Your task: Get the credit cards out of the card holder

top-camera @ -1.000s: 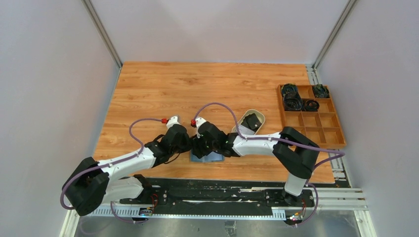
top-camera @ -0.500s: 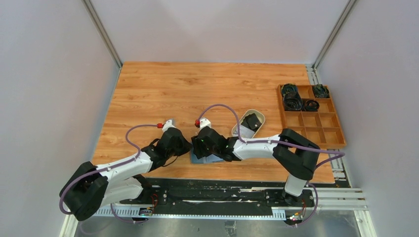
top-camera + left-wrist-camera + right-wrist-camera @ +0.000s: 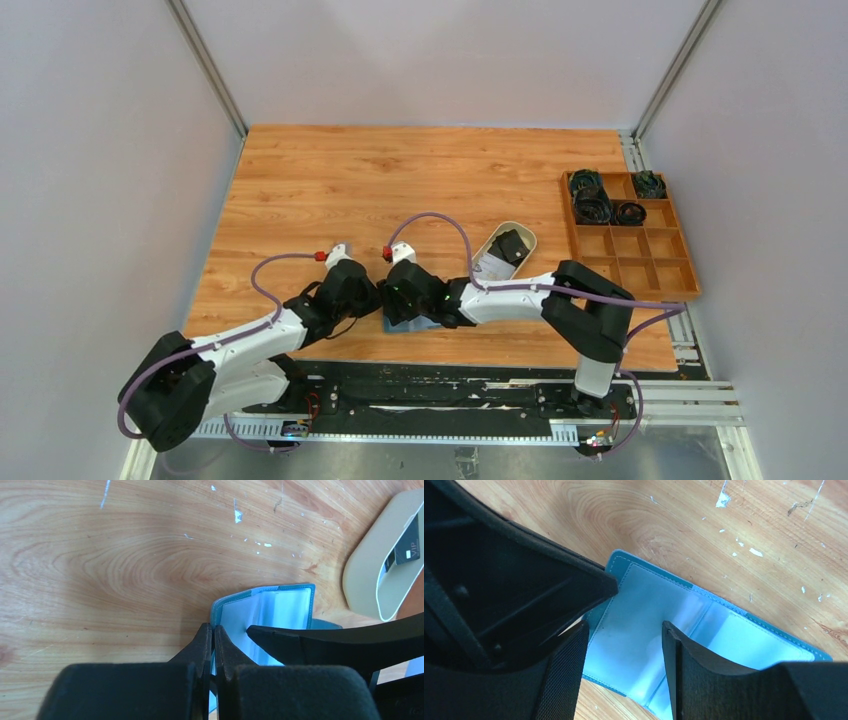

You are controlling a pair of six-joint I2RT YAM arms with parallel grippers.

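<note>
The teal-blue card holder (image 3: 418, 322) lies open near the table's front edge. Its clear inner sleeves show in the left wrist view (image 3: 272, 611) and the right wrist view (image 3: 644, 612), and I see no card in them. My left gripper (image 3: 213, 631) is shut on the holder's left edge. In the top view it (image 3: 374, 298) is at the holder's left side. My right gripper (image 3: 624, 636) is open, its jaws straddling the left sleeve just above it. A black credit card (image 3: 511, 245) marked VIP (image 3: 407, 542) lies in the beige tray with a whitish card (image 3: 492, 268).
The beige oval tray (image 3: 527, 237) sits just right of the holder, and its rim shows in the left wrist view (image 3: 356, 575). A wooden compartment box (image 3: 660, 265) with coiled black cables stands at the right edge. The two wrists are almost touching.
Both wrists have shifted a little left and nearer the front edge. The right gripper has come down over the holder's left half.
</note>
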